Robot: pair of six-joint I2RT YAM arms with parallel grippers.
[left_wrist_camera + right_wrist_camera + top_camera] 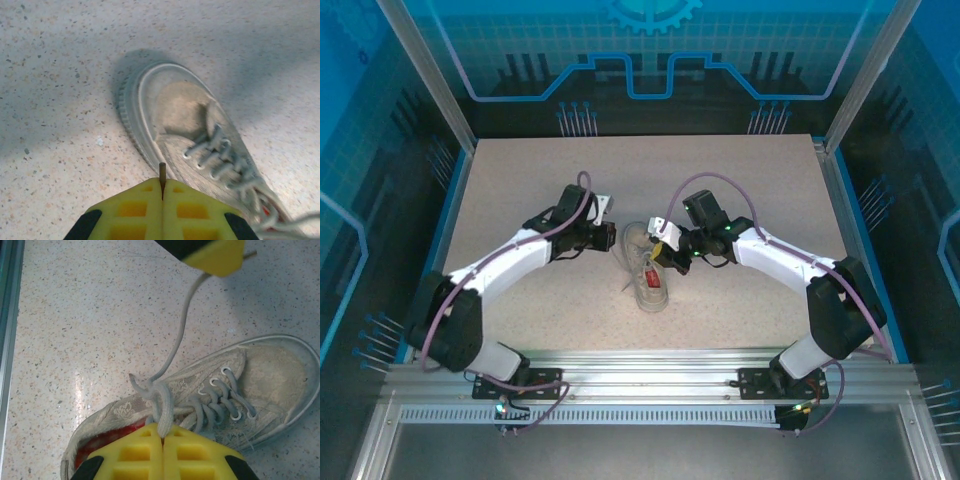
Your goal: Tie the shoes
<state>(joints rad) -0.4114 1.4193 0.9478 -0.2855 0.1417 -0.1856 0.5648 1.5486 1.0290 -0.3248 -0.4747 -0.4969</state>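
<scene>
The whitish-grey shoe point(651, 278) lies in the middle of the table, toe away from the arm bases; a red patch point(107, 437) shows inside it. My left gripper point(162, 181) is shut on one white lace, whose tip point(162, 171) pokes out between the yellow fingers, just left of the shoe's point(185, 110) toe. That lace point(181, 330) runs in a slack curve from a crossing point(150, 387) over the shoe's opening up to the left gripper point(216, 256). My right gripper point(162, 429) is shut on a loop of lace, right above the shoe's opening.
The speckled tabletop point(520, 180) is bordered by a blue rail on the left point(448, 210) and right point(848, 210). An aluminium frame point(640, 365) runs along the near edge by the arm bases.
</scene>
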